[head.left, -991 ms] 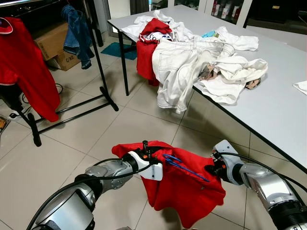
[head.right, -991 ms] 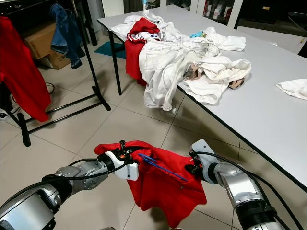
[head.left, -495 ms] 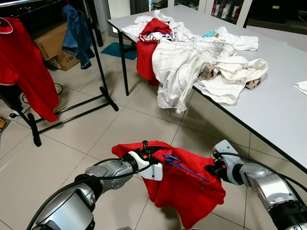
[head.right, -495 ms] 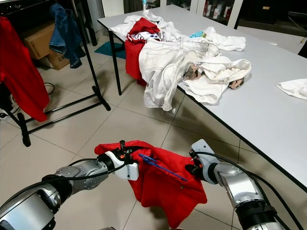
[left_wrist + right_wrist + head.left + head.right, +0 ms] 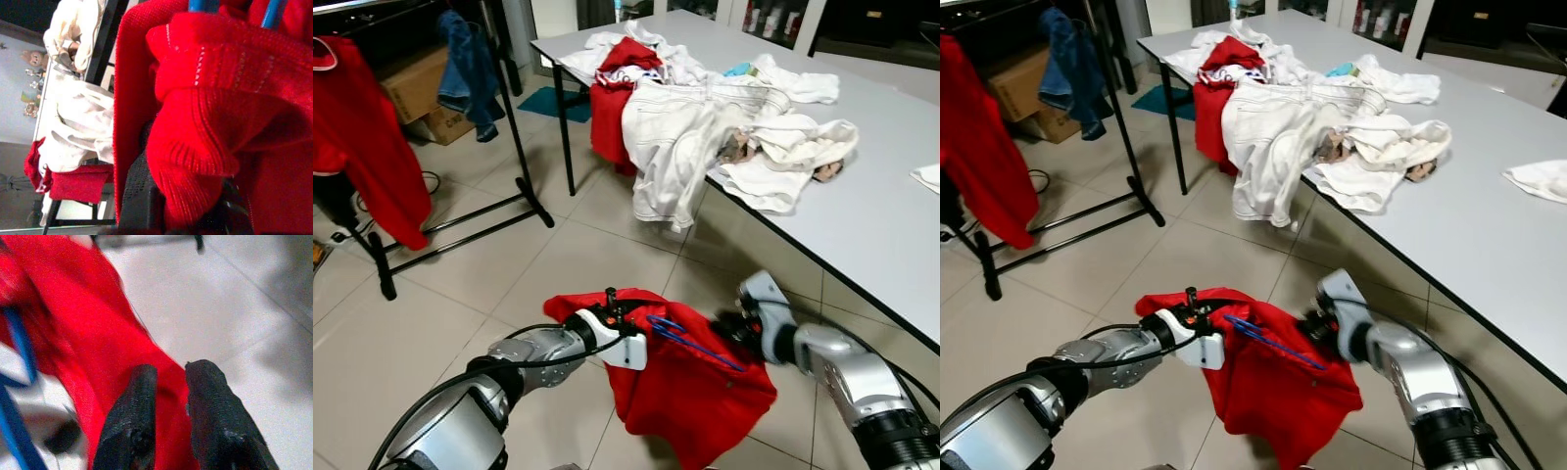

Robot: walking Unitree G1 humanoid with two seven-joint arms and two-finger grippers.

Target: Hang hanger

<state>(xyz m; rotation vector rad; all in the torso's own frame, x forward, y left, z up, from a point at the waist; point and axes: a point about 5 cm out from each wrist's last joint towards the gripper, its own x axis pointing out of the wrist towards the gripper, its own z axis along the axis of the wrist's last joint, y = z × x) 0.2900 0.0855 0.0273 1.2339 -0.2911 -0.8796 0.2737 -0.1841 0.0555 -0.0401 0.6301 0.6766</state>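
A red garment (image 5: 690, 392) on a blue hanger (image 5: 690, 343) hangs low over the tiled floor between my two arms. My left gripper (image 5: 644, 335) is slightly open around a bunched fold of the red cloth (image 5: 195, 142), with one black finger (image 5: 139, 196) showing beneath it. My right gripper (image 5: 734, 331) sits at the garment's right edge. Its two black fingers (image 5: 134, 421) lie close together over the red cloth (image 5: 98, 352), shut, and I see nothing pinched between the tips. The black clothes rack (image 5: 514, 127) stands to the far left.
On the rack hang a red top (image 5: 367, 137) and jeans (image 5: 465, 64); its base bars (image 5: 450, 230) lie on the floor. A grey table (image 5: 891, 225) on the right carries a pile of white and red clothes (image 5: 705, 117). Cardboard boxes (image 5: 416, 88) stand behind the rack.
My right gripper has lifted and swung a little left, toward the garment's top edge. The left gripper and the garment have hardly moved.
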